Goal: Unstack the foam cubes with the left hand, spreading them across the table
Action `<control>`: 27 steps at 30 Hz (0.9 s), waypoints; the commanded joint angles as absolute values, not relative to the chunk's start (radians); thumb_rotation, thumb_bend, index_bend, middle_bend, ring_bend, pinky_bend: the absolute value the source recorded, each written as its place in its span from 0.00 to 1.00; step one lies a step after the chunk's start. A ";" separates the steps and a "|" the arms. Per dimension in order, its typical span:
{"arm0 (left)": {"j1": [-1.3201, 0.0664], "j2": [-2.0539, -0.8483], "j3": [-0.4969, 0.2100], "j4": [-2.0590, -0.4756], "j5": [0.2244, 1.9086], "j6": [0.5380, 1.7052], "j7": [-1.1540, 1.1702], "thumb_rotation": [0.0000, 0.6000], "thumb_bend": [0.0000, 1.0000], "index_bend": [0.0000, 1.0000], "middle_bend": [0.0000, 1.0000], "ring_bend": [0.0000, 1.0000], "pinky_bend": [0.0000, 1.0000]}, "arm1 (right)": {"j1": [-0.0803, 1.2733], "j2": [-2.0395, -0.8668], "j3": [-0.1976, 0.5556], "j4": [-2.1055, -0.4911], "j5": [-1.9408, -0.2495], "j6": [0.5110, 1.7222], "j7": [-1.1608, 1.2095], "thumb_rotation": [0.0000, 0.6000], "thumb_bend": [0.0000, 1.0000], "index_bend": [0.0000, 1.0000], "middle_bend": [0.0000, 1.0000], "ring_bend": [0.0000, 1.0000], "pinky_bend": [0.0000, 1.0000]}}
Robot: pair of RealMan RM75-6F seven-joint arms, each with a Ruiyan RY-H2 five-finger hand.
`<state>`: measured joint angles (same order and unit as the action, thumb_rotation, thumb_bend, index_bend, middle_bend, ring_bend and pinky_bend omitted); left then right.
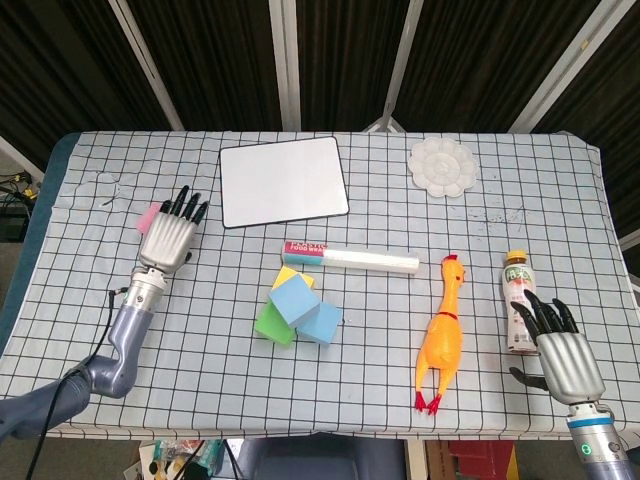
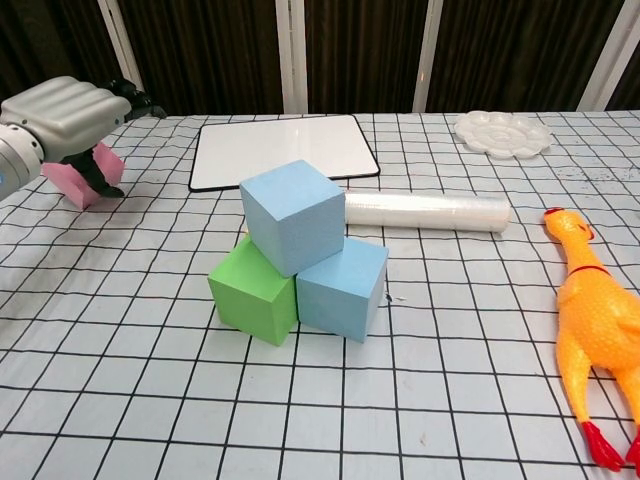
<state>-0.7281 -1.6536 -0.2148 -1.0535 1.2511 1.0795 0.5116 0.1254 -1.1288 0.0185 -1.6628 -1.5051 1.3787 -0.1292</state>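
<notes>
A light blue cube (image 2: 295, 215) sits tilted on top of a green cube (image 2: 252, 290) and a second blue cube (image 2: 343, 288) at mid-table. Behind them a yellow cube (image 1: 286, 276) peeks out. A pink cube (image 2: 85, 180) lies on the cloth at the far left. My left hand (image 1: 172, 235) hovers right beside and over it, fingers stretched out and apart, thumb next to the cube. In the head view the pink cube (image 1: 148, 215) shows just left of the hand. My right hand (image 1: 565, 355) rests open at the front right edge, holding nothing.
A whiteboard (image 1: 283, 180) lies at the back centre, with a white palette (image 1: 441, 167) to its right. A roll of cling film (image 1: 350, 258) lies just behind the stack. To the right are a rubber chicken (image 1: 443, 335) and a drink bottle (image 1: 516, 290) close to my right hand.
</notes>
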 commanded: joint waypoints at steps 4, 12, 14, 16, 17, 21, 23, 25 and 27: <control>-0.707 -1.517 -0.241 -1.353 1.202 1.024 0.427 1.00 0.00 0.12 0.05 0.00 0.22 | 0.127 -1.130 0.019 -1.665 -1.503 1.376 -0.136 1.00 0.02 0.14 0.04 0.14 0.07; -0.704 -1.359 -0.237 -1.692 1.183 0.988 0.430 1.00 0.00 0.10 0.06 0.00 0.22 | 0.128 -1.132 0.017 -1.668 -1.503 1.373 -0.143 1.00 0.02 0.14 0.04 0.14 0.07; -0.709 -1.329 -0.226 -1.757 1.169 0.974 0.458 1.00 0.00 0.10 0.06 0.00 0.22 | 0.127 -1.131 0.016 -1.668 -1.505 1.376 -0.143 1.00 0.02 0.14 0.04 0.14 0.07; -0.714 -1.306 -0.217 -1.804 1.148 0.961 0.481 1.00 0.00 0.10 0.06 0.00 0.22 | 0.126 -1.130 0.016 -1.669 -1.506 1.377 -0.141 1.00 0.02 0.14 0.04 0.14 0.07; -0.718 -1.291 -0.208 -1.832 1.133 0.952 0.504 1.00 0.00 0.10 0.07 0.00 0.22 | 0.126 -1.130 0.016 -1.669 -1.506 1.377 -0.140 1.00 0.02 0.14 0.04 0.14 0.07; -0.735 -1.228 -0.167 -1.925 1.040 0.937 0.625 1.00 0.00 0.09 0.09 0.00 0.20 | 0.126 -1.126 0.017 -1.669 -1.507 1.379 -0.129 1.00 0.02 0.14 0.04 0.14 0.07; -0.740 -1.203 -0.149 -1.962 0.986 0.941 0.671 1.00 0.00 0.08 0.09 0.00 0.20 | 0.125 -1.124 0.017 -1.669 -1.509 1.381 -0.124 1.00 0.02 0.14 0.04 0.14 0.07; -0.746 -1.182 -0.128 -1.997 0.933 0.950 0.710 1.00 0.00 0.08 0.09 0.00 0.20 | 0.125 -1.123 0.017 -1.667 -1.510 1.382 -0.119 1.00 0.02 0.14 0.04 0.14 0.07; -0.753 -1.166 -0.107 -2.017 0.890 0.951 0.735 1.00 0.00 0.08 0.09 0.00 0.20 | 0.126 -1.121 0.017 -1.667 -1.510 1.380 -0.117 1.00 0.02 0.14 0.04 0.14 0.07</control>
